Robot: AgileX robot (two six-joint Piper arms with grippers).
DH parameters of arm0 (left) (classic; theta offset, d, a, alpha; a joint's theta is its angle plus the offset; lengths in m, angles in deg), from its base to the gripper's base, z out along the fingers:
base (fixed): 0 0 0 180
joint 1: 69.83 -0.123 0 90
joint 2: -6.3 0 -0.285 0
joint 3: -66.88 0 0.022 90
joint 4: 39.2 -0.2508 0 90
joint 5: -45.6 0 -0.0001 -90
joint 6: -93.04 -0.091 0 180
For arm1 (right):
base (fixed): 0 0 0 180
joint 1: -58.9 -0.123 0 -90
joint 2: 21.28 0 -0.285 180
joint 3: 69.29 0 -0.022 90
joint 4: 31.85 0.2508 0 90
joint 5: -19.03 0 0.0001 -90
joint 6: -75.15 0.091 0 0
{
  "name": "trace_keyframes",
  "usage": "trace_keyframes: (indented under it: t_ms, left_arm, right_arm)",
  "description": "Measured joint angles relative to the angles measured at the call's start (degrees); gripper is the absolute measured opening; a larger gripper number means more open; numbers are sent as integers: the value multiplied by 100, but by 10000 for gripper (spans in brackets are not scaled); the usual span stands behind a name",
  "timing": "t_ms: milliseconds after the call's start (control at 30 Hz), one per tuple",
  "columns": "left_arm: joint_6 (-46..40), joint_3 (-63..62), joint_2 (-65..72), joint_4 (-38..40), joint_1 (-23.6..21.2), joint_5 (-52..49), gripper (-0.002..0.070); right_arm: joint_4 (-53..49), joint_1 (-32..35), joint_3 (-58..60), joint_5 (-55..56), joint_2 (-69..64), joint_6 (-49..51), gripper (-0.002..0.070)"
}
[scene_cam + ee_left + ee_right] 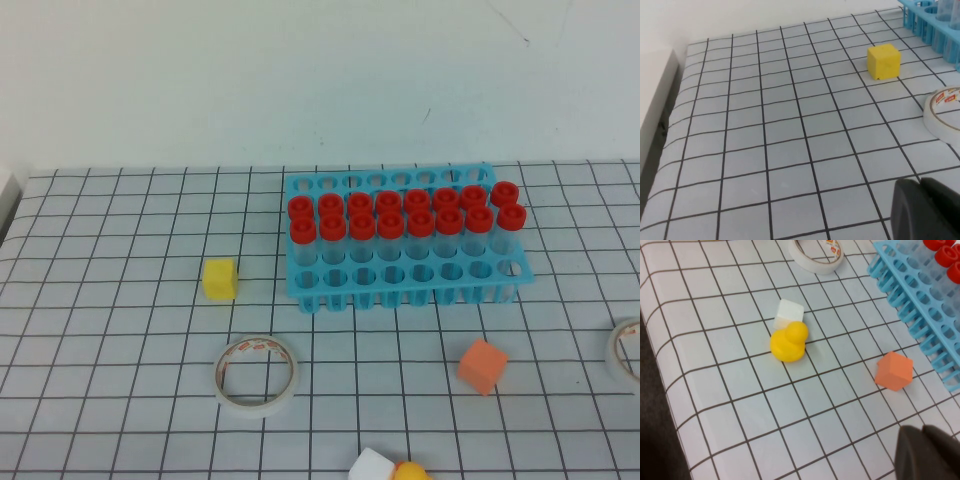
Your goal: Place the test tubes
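Left pincer (921, 200) near the tape roll (942, 112) and right pincer (923, 446) near the orange cube (894, 371), both closed, show only cropped tips.

Frame edges cut the left end effector (921, 200), right end effector (923, 445), yellow duck (412, 471) and a tape roll (626, 350).

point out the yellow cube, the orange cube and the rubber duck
yellow cube (220, 282), high view, middle of its front face
orange cube (482, 362), high view, its top face
rubber duck (786, 347), right wrist view, its body
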Motion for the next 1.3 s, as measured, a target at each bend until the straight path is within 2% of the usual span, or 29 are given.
trace_keyframes:
  t_ms: [100, 167, 267, 500, 1300]
  left_arm:
    - [189, 0, -10, 0, 0, 0, 0]
    - [798, 0, -10, -143, 0, -5, 0]
    - [1132, 0, -10, -264, 0, -14, 0]
    - [551, 0, -10, -248, 0, -14, 0]
    - [497, 0, -10, -167, 0, -32, 0]
  right_arm:
    - [0, 0, 0, 0, 0, 0, -1]
    - [0, 0, 0, 0, 0, 0, -1]
    - [0, 0, 0, 0, 0, 9, -1]
    - [0, 0, 0, 0, 0, 9, -1]
    - [0, 0, 0, 0, 0, 9, -1]
